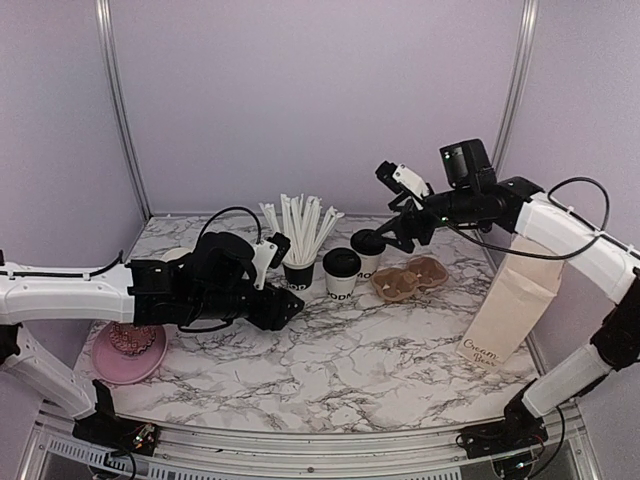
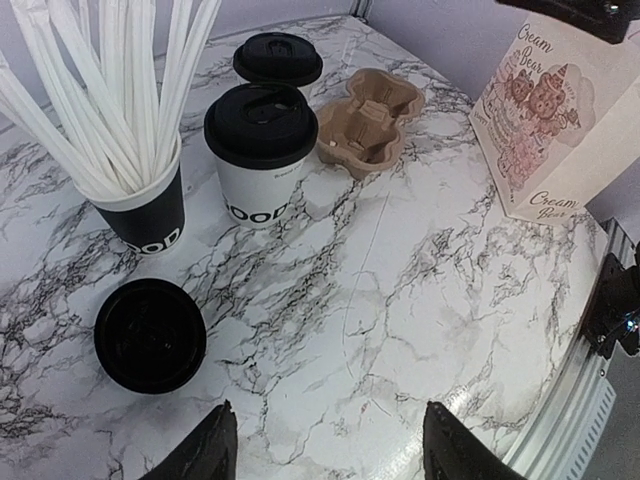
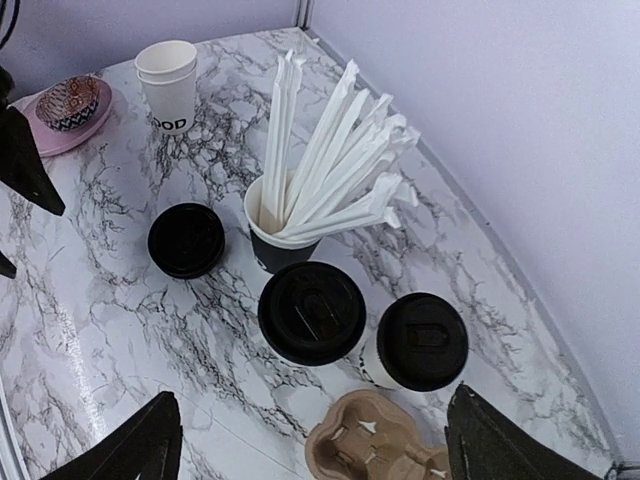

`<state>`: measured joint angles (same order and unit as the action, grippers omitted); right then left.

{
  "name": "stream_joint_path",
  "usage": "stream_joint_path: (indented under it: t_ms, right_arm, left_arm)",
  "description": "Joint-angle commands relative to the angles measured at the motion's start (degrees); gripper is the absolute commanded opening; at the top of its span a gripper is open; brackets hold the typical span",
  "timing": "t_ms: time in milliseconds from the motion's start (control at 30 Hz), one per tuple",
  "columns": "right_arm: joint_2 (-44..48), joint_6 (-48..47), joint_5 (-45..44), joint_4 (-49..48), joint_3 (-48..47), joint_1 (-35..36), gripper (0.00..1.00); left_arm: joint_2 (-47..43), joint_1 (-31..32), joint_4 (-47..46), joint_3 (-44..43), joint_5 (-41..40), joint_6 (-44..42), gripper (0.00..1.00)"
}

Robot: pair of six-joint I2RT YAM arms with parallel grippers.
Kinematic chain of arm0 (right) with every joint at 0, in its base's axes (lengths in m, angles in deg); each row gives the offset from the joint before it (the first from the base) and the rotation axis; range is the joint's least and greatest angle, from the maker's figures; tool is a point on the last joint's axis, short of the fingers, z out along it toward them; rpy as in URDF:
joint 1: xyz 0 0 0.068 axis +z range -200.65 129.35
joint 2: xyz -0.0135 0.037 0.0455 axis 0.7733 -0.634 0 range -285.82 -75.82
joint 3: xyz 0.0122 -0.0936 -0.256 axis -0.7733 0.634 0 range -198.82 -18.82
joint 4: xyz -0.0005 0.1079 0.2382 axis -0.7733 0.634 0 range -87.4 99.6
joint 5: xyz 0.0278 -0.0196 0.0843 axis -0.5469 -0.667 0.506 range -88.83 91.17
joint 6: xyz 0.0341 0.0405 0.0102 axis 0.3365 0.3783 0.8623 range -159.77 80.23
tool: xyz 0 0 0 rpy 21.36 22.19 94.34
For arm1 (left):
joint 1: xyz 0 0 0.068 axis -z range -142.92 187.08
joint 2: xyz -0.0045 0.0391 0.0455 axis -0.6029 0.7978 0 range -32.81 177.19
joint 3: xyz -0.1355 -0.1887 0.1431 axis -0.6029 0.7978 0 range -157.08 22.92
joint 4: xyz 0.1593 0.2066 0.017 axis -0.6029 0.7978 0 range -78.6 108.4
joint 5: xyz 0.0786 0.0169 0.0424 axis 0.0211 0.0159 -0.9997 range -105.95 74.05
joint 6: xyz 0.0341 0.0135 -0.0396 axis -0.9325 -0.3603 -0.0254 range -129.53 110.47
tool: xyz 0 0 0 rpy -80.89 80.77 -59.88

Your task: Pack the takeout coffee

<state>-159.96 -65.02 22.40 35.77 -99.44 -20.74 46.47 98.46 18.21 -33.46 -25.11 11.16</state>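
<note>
Black-lidded takeout coffee cups (image 3: 311, 312) stand side by side on the marble surface (image 2: 400, 300). We see the left end effector (image 2: 325, 440) partly open and right end effector (image 3: 310, 425) spread wide, both holding nothing.

Light: was bright, soft, from overhead. Shadows: lay faint on the marble table (image 1: 350, 370). Glare: pale sheen showed toward its near edge. Wrist views: bowed at edges, sharp.

Two lidded cups (image 3: 312, 312) (image 3: 422, 341) — upright (adjacent)
</note>
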Motion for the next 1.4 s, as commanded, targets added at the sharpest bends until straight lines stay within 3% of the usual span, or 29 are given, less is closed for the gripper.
stream_joint_path:
  t_ms: [0, 333, 567, 733, 833, 1100, 1267, 1367]
  right_arm:
    - [9.2, -3.4, -7.4, 4.2, -0.9, -2.1, 0.87]
    - [21.5, -8.6, -8.3, 8.8, -3.6, -24.0, 0.83]
    - [21.1, -12.7, -7.1, 16.8, -10.0, -31.2, 0.84]
    - [17.4, -19.5, -8.4, 28.5, -22.3, -32.3, 0.81]
    - [15.1, -23.3, -13.5, 34.4, -26.8, -32.3, 0.76]
    - [15.7, -30.9, -24.9, 38.0, -20.8, -32.3, 0.68]
    - [14.7, -31.8, -24.3, 35.8, -18.9, -32.3, 0.65]
    - [13.6, -33.2, -21.0, 35.9, -17.1, -32.3, 0.58]
  left_arm:
    - [3.3, 0.0, 2.3, -3.8, -1.4, -4.2, 0.64]
    - [6.5, 0.0, 1.4, -6.0, 0.8, -5.7, 0.64]
    - [6.9, 0.0, 0.6, -4.9, 1.3, -5.8, 0.64]
    - [8.0, 0.0, -1.0, -4.2, 2.0, -5.9, 0.64]
    - [8.6, 0.0, -2.0, -4.0, 2.2, -6.0, 0.64]
    - [8.1, 0.0, -3.0, -3.6, 2.2, -7.0, 0.64]
    - [9.0, 0.0, -3.3, -3.6, 2.1, -7.3, 0.64]
    - [9.4, 0.0, -3.4, -3.9, 2.9, -6.8, 0.64]
